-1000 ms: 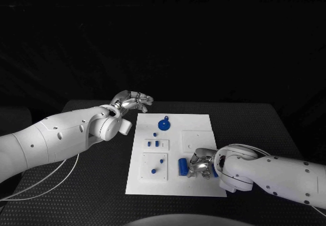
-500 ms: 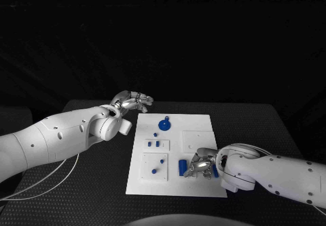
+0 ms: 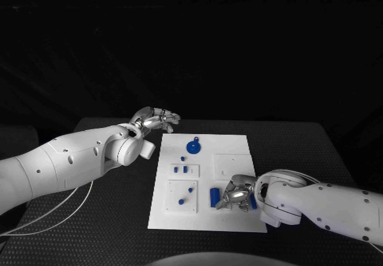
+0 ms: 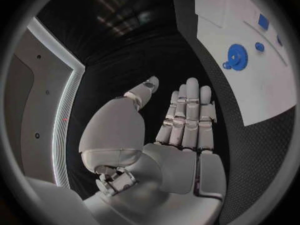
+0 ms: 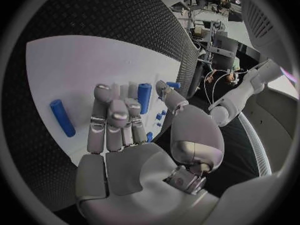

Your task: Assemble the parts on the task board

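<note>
The table [image 3: 319,144] has a matt black top with a fine woven, cloth-like grain. The task board [image 3: 231,147] is smooth, matt white, probably plastic. The blue parts [image 3: 193,147] look like smooth plastic. Both arms have glossy white shells; the right hand [image 5: 125,130] and left hand [image 4: 181,130] look like brushed silver metal.

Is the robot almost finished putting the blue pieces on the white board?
Not nearly. Some small blue pieces already stand in the task board. Right now the right hand hovers between two loose blue cylinders, not clearly gripping either. The blue gear lies loose too. The left hand waits open, off the board.
</note>
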Motion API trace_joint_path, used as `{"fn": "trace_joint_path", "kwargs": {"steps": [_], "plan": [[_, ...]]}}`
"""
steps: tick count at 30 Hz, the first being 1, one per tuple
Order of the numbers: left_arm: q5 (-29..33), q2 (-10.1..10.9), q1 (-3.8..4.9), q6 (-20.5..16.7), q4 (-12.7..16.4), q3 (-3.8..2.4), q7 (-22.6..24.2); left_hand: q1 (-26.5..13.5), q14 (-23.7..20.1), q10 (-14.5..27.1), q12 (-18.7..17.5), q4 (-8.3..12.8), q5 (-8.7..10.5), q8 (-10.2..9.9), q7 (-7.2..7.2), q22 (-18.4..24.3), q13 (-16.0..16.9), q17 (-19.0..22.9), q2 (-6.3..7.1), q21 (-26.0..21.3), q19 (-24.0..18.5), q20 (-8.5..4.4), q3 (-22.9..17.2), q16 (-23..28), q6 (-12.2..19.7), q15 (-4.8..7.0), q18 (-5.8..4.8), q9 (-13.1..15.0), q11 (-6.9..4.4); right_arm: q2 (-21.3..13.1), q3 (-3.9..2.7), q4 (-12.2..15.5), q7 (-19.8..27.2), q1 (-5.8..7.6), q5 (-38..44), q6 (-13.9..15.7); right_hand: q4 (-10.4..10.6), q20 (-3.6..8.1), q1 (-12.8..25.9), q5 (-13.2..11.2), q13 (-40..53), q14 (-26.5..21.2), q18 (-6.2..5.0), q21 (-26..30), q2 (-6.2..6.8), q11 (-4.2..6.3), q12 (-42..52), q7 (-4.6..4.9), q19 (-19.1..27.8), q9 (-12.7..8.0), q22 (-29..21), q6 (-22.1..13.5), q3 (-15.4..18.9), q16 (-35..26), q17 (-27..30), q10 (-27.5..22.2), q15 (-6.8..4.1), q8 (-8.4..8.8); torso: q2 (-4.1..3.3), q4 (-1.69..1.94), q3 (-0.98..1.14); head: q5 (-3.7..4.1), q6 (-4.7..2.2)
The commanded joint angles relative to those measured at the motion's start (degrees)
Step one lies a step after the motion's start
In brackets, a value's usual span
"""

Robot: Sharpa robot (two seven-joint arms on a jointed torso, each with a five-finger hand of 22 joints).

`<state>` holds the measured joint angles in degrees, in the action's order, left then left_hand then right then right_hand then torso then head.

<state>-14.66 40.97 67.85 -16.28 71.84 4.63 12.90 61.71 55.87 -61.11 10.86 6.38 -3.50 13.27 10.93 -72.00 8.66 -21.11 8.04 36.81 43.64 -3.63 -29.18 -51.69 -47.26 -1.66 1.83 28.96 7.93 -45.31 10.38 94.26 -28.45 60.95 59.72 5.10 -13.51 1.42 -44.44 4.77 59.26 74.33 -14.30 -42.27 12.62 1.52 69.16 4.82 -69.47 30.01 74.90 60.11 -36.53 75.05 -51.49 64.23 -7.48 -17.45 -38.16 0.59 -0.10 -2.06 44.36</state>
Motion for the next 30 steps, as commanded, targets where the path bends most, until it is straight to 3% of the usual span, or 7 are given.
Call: {"fn": "trace_joint_path", "kwargs": {"steps": [1, 4, 7, 11, 17, 22, 30], "plan": [[0.24, -0.15, 0.05, 0.59, 0.14, -0.02, 0.24, -0.37, -0.07, 0.39, 0.26, -0.37, 0.25, 0.03, 0.00, -0.09, -0.09, -0.06, 0.05, -0.28, 0.23, 0.01, 0.12, 0.29, 0.52, -0.39, 0.62, -0.09, 0.15, 0.05, 0.00, -0.02, -0.22, -0.04, 3.75, 1.10, -0.04, 0.25, -0.88, -1.65, 0.09, 0.34, -0.70, 0.31, -1.51, 0.10, -0.27, -0.09, -0.19, 0.06, 0.76, 0.29, 0.10, -0.35, -0.11, 0.33, -0.13, -0.11, 0.01, 0.02, -0.05, 0.07, -0.02], [0.24, -0.14, 0.05, 0.74, 0.13, -0.02, 0.21, -0.38, -0.07, 0.39, 0.27, -0.40, 0.25, 0.03, 0.01, -0.10, -0.09, -0.07, 0.03, -0.28, 0.23, 0.01, 0.12, 0.29, 0.52, -0.39, 0.62, -0.09, 0.15, -0.52, 0.00, -0.02, 0.62, -0.04, 2.90, 3.17, 0.44, 0.28, -1.50, -1.81, 0.09, 0.37, -0.70, 0.39, -2.40, 0.15, -0.31, -0.13, -0.26, 0.03, 0.73, 0.41, -0.61, -0.37, -0.17, 0.42, -0.18, -0.12, 0.02, 0.05, -0.08, 0.13, -0.02], [0.24, -0.16, 0.05, 0.70, 0.01, -0.02, 0.32, -0.38, -0.06, 0.39, 0.28, -0.42, 0.25, 0.04, 0.01, -0.11, -0.10, -0.08, 0.02, -0.29, 0.23, 0.01, 0.11, 0.30, 0.52, -0.39, 0.62, -0.09, 0.15, -1.58, -0.09, 0.49, 1.55, -0.02, 1.29, 3.78, 0.70, 0.25, -1.90, -1.72, 0.05, 0.37, -0.70, 0.46, -2.13, 0.09, -0.41, -0.06, -0.29, -0.02, 0.71, 0.20, -1.14, -0.46, -0.19, 0.43, -0.15, 0.03, 0.03, 0.03, -0.11, 0.21, -0.14], [0.24, -0.17, 0.05, 0.71, -0.11, -0.02, 0.34, -0.40, -0.06, 0.38, 0.29, -0.46, 0.26, 0.05, 0.01, -0.12, -0.10, -0.09, 0.00, -0.30, 0.24, 0.02, 0.12, 0.30, 0.51, -0.39, 0.62, -0.09, 0.15, -2.96, -1.33, 1.07, 2.44, 0.22, 0.01, 3.98, 1.59, 0.18, -1.91, -1.62, 0.06, 0.45, -0.70, 0.49, -0.75, -0.10, -0.43, 0.13, -0.43, -0.04, 0.72, -0.39, -1.60, -0.52, -0.23, 0.54, 0.00, 0.33, 0.06, 0.01, -0.07, 0.20, -0.24], [0.23, -0.07, 0.05, 0.84, -0.25, -0.01, 0.36, -0.45, -0.05, 0.34, 0.33, -0.55, 0.27, 0.10, -0.01, -0.16, -0.11, -0.13, 0.00, -0.31, 0.25, 0.02, 0.14, 0.31, 0.46, -0.39, 0.61, -0.08, 0.14, -6.04, -2.79, 1.59, 2.48, 2.62, -1.22, 1.48, 2.72, 0.18, -1.85, -1.71, 0.23, 0.57, -0.70, 0.51, 0.38, -0.44, -0.14, 0.51, -0.54, 0.13, 0.79, -1.57, -1.61, -0.53, -0.35, 0.87, 0.31, 0.77, 0.03, -0.06, 0.01, 0.72, -0.63], [0.23, -0.15, 0.05, 1.00, -0.23, 0.00, 0.36, -0.47, -0.04, 0.31, 0.36, -0.59, 0.27, 0.12, -0.02, -0.18, -0.11, -0.15, -0.01, -0.33, 0.25, 0.02, 0.15, 0.31, 0.44, -0.39, 0.61, -0.08, 0.13, -8.51, -2.95, 0.63, 0.41, 3.58, 3.51, -1.12, 2.80, 0.26, -2.35, -1.83, 0.56, 0.63, -0.70, 0.43, -0.29, -0.49, 0.43, 0.54, -0.62, 0.45, 0.88, -1.65, -1.53, -0.43, -0.48, 1.26, 0.36, 0.62, 0.01, -0.04, 0.01, 1.28, -1.00], [0.23, -0.12, 0.05, 1.15, -0.16, 0.01, 0.32, -0.48, -0.03, 0.28, 0.39, -0.64, 0.27, 0.15, -0.03, -0.20, -0.12, -0.18, 0.00, -0.35, 0.25, 0.02, 0.16, 0.32, 0.43, -0.38, 0.61, -0.08, 0.12, -11.10, -2.73, 0.35, -2.65, 3.58, 6.95, -3.34, 2.48, 0.30, -2.93, -1.88, 0.89, 0.66, -0.70, 0.31, -0.74, -0.40, 0.90, 0.42, -0.65, 1.01, 1.00, -1.22, -1.33, -0.24, -0.73, 1.51, 0.31, 0.15, -0.03, -0.14, 0.05, 2.17, -1.22]]}}
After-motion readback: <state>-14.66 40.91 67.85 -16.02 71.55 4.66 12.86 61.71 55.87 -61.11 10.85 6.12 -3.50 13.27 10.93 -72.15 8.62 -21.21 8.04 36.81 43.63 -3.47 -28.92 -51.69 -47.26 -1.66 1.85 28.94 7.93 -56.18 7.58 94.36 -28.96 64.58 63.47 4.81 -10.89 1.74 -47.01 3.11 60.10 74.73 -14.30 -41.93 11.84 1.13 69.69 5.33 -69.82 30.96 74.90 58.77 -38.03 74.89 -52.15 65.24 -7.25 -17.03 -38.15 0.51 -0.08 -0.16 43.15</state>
